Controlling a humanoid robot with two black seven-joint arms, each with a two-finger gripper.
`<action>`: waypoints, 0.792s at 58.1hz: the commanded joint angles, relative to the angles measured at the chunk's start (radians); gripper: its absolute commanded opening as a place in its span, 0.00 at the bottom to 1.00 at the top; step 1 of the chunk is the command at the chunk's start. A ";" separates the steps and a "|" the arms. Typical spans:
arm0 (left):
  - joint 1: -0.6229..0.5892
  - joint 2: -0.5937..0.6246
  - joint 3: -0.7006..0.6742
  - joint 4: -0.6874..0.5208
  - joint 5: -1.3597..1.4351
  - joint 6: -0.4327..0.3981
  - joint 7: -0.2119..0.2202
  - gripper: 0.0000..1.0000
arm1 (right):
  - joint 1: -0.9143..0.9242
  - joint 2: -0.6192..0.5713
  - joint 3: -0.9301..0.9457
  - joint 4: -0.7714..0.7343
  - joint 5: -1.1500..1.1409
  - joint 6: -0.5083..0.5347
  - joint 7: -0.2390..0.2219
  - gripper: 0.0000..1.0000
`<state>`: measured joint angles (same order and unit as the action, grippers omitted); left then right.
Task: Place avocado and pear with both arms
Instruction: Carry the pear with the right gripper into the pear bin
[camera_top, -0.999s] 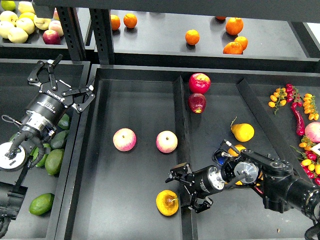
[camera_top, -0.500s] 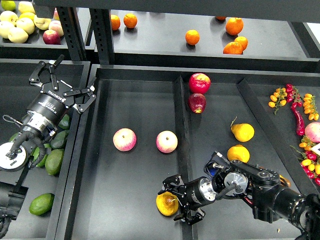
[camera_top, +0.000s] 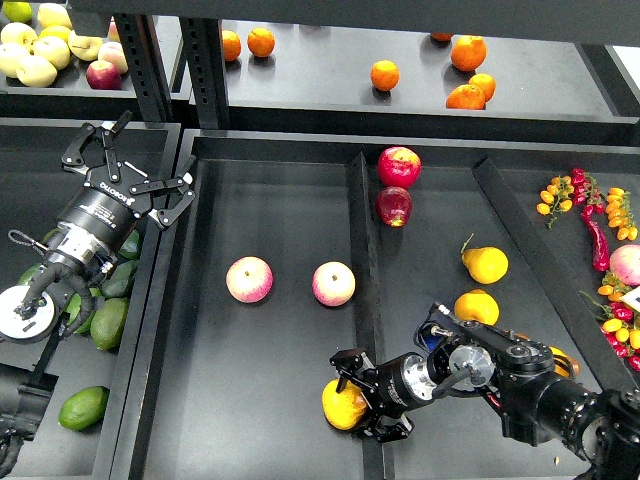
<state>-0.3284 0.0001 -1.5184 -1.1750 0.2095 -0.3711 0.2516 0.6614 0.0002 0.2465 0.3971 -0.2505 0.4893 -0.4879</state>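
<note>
Between the right gripper (camera_top: 357, 402) jaws sits the pear (camera_top: 343, 405), gripped.

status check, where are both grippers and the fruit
Right gripper closing around the pear, low in the middle tray. Left gripper open, empty, above the avocados. Nothing blocking.

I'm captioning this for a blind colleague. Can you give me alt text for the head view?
The right gripper has its fingers around a yellow-orange pear at the front of the middle black tray, where two pink-yellow apples sit. The left gripper hangs open and empty above green avocados in the left bin.
</note>
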 joint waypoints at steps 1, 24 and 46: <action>0.000 0.000 0.004 0.002 0.001 0.000 0.000 1.00 | -0.003 0.000 0.019 -0.018 -0.004 -0.001 -0.001 0.21; 0.000 0.000 0.007 0.003 0.001 0.000 0.000 1.00 | 0.080 -0.002 0.080 -0.023 0.097 -0.001 -0.001 0.14; 0.000 0.000 0.014 0.003 0.001 0.000 0.000 1.00 | 0.190 -0.101 0.060 0.023 0.264 -0.001 -0.001 0.06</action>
<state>-0.3284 0.0001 -1.5058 -1.1720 0.2102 -0.3711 0.2516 0.8239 -0.0353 0.3182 0.3866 -0.0497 0.4888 -0.4886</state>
